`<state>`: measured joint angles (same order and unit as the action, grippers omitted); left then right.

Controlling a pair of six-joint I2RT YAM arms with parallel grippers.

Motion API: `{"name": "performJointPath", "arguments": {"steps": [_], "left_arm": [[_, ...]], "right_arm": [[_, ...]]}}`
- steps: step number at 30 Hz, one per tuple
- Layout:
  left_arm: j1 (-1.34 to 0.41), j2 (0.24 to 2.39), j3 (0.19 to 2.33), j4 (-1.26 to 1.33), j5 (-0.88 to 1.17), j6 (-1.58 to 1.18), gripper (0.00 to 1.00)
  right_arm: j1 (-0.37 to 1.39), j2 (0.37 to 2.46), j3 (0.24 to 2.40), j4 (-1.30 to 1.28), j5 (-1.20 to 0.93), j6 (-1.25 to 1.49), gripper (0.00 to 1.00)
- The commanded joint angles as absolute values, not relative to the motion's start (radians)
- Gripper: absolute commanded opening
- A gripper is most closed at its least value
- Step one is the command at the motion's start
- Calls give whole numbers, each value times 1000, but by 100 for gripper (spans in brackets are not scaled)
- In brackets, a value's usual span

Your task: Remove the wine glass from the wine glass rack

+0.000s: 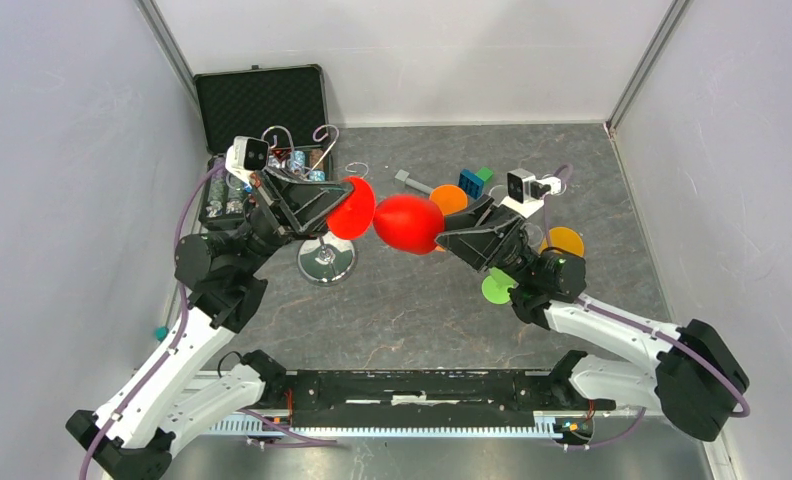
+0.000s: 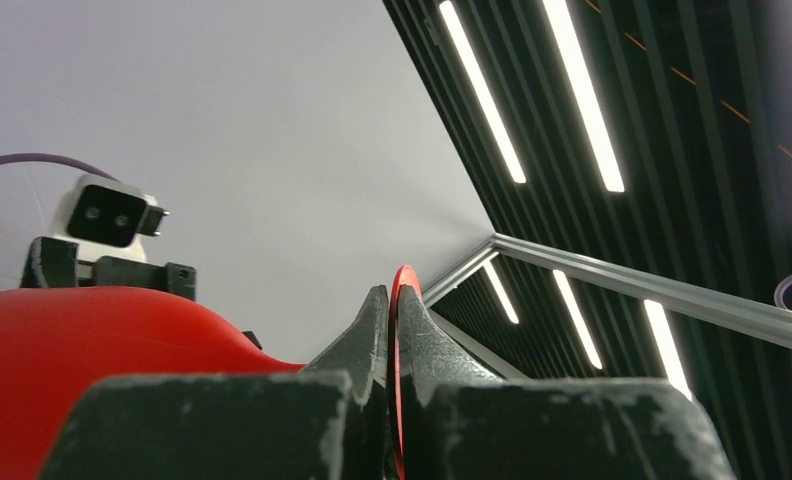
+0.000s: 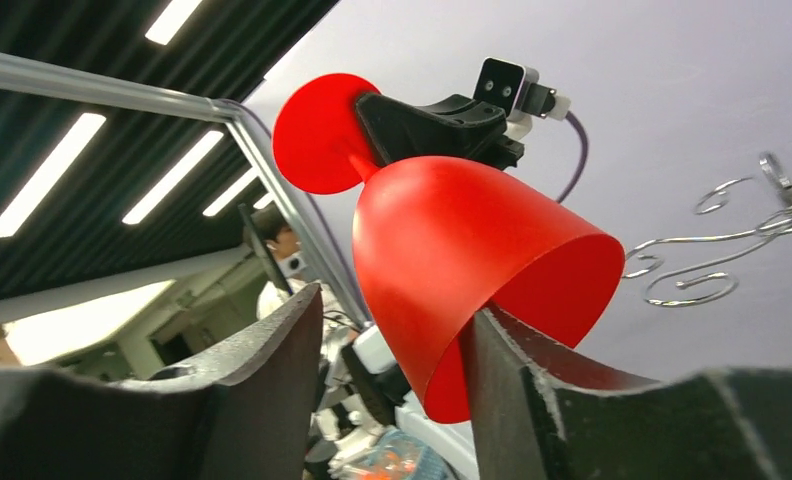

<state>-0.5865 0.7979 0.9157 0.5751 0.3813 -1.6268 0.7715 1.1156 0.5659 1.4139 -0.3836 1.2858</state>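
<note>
The red wine glass (image 1: 407,222) lies sideways in the air between the two arms, just right of the wine glass rack (image 1: 327,262). My left gripper (image 1: 344,205) is shut on its flat foot, seen edge-on in the left wrist view (image 2: 403,285). My right gripper (image 1: 442,236) is open at the bowl's rim. In the right wrist view one fingertip (image 3: 517,360) sits inside the bowl (image 3: 452,250) and the other stands outside, apart from it. The rack's curled hooks (image 3: 707,250) show at right, with no glass on them.
An open black foam-lined case (image 1: 262,100) stands at the back left, with a box of small items (image 1: 227,195) beside it. Orange (image 1: 450,198), orange (image 1: 564,241) and green (image 1: 496,289) glass pieces and blue (image 1: 470,183) and green (image 1: 484,174) blocks lie around the right arm.
</note>
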Motion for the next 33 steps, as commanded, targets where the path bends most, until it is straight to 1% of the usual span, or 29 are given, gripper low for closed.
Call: {"name": "performJointPath", "arguments": {"steps": [1, 9, 10, 11, 12, 14, 15, 17, 18, 20, 24, 25, 27, 28, 31, 33], "left_arm": [[-600, 796, 914, 656, 353, -1584, 2], [-611, 803, 905, 672, 367, -1586, 2], [-612, 805, 905, 672, 372, -1586, 2], [-614, 807, 906, 673, 374, -1586, 3], [-617, 808, 904, 683, 377, -1583, 5], [-621, 810, 901, 703, 380, -1576, 15], [-622, 810, 899, 708, 383, -1570, 24], [-624, 807, 898, 707, 385, -1552, 37], [-623, 804, 895, 707, 385, -1542, 40], [-623, 799, 891, 707, 385, -1521, 52], [-623, 782, 873, 702, 372, -1469, 82], [-623, 770, 864, 696, 367, -1442, 88], [-623, 747, 858, 642, 351, -1384, 96], [-623, 734, 861, 607, 340, -1347, 99], [-623, 707, 892, 475, 328, -1224, 100], [-623, 702, 933, 372, 334, -1122, 100]], "right_arm": [[778, 1150, 571, 1803, -398, 1408, 51], [778, 1158, 592, 1828, -410, 1420, 25], [776, 1155, 596, 1827, -411, 1420, 18], [776, 1155, 600, 1823, -414, 1422, 9], [775, 1151, 606, 1819, -421, 1422, 1], [775, 1139, 619, 1808, -437, 1410, 0], [776, 1129, 621, 1799, -445, 1397, 0], [775, 1097, 615, 1745, -451, 1355, 0], [775, 1070, 610, 1704, -451, 1325, 0], [775, 1018, 599, 1597, -448, 1244, 0], [774, 894, 593, 1317, -410, 1034, 0], [775, 864, 597, 1243, -393, 972, 0], [775, 795, 622, 1042, -346, 847, 0], [774, 762, 642, 903, -309, 783, 0], [775, 693, 728, 504, -165, 577, 0], [774, 675, 780, 298, -78, 472, 0]]}}
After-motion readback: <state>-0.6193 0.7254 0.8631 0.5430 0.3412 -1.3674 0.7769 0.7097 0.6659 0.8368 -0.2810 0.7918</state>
